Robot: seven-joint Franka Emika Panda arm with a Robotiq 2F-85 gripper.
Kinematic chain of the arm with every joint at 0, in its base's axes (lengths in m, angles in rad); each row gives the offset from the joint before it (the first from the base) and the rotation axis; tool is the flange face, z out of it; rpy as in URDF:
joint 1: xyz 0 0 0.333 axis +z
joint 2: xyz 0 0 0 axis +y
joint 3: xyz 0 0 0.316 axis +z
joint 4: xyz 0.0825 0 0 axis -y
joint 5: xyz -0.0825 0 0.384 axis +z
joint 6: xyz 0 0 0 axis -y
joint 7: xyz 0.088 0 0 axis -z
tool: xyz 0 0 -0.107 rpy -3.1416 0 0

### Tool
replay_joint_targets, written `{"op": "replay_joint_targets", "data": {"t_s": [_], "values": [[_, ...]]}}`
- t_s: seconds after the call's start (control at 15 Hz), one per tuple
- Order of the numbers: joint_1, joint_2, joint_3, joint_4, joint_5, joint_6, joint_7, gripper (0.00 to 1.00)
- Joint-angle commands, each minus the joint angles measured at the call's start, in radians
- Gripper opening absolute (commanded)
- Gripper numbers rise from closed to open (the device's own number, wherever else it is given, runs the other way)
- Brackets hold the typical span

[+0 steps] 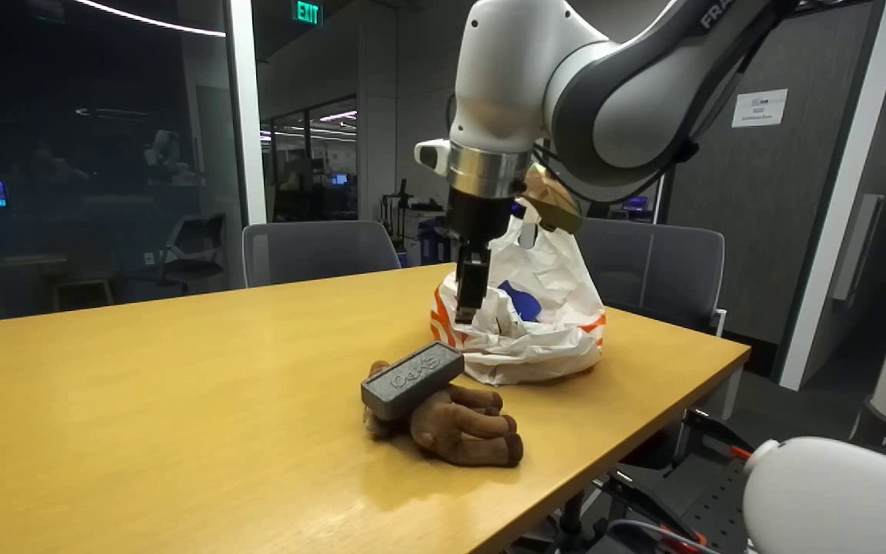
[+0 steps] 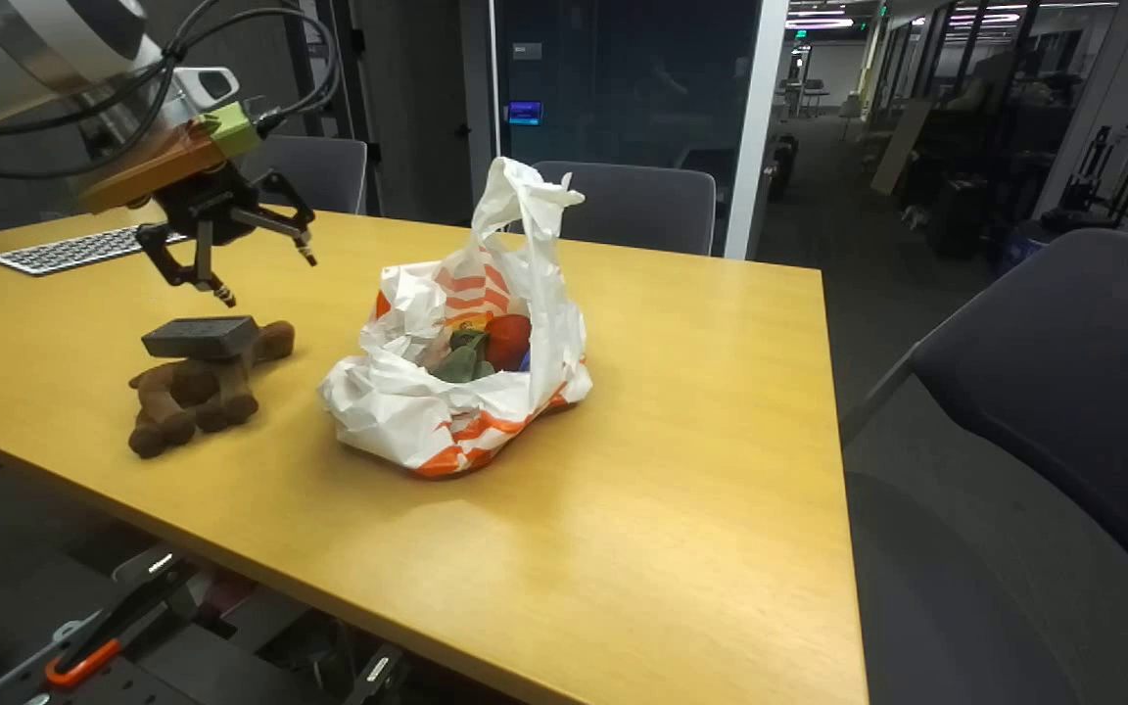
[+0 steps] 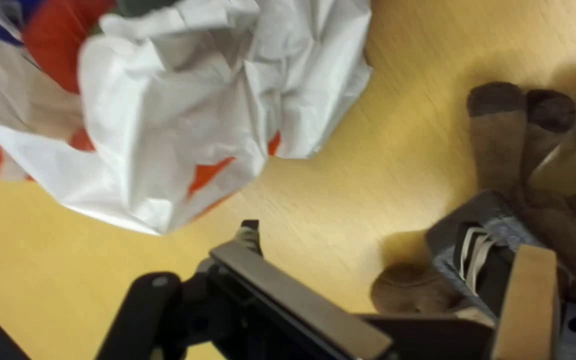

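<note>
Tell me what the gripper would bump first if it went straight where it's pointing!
The gripper would probably meet the gray block first: in the wrist view, one finger overlaps it. Depth is unclear, so the table might come first.

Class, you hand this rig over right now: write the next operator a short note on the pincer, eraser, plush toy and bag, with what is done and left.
Pincer: open and empty, hanging above the table, touching nothing.
Gray Expo eraser: lying tilted across the brown hoofed plush toy, which rests on its side on the table.
White plastic bag: beside the plush toy but apart from it, open at the top.
Done: the bag holds a red item, a green item and a blue item.
Left: neither eraser nor plush toy is gripped; both are outside the bag.
</note>
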Motion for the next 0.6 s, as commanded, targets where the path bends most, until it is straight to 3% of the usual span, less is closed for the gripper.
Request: {"op": "replay_joint_targets", "data": {"t_s": [0.0, 0.53], "values": [[0.063, -0.027, -0.094, -0.008, -0.006, -0.021, 0.008, 1.0], [0.066, -0.073, -0.151, -0.026, 0.019, -0.036, 0.005, 1.0]]}}
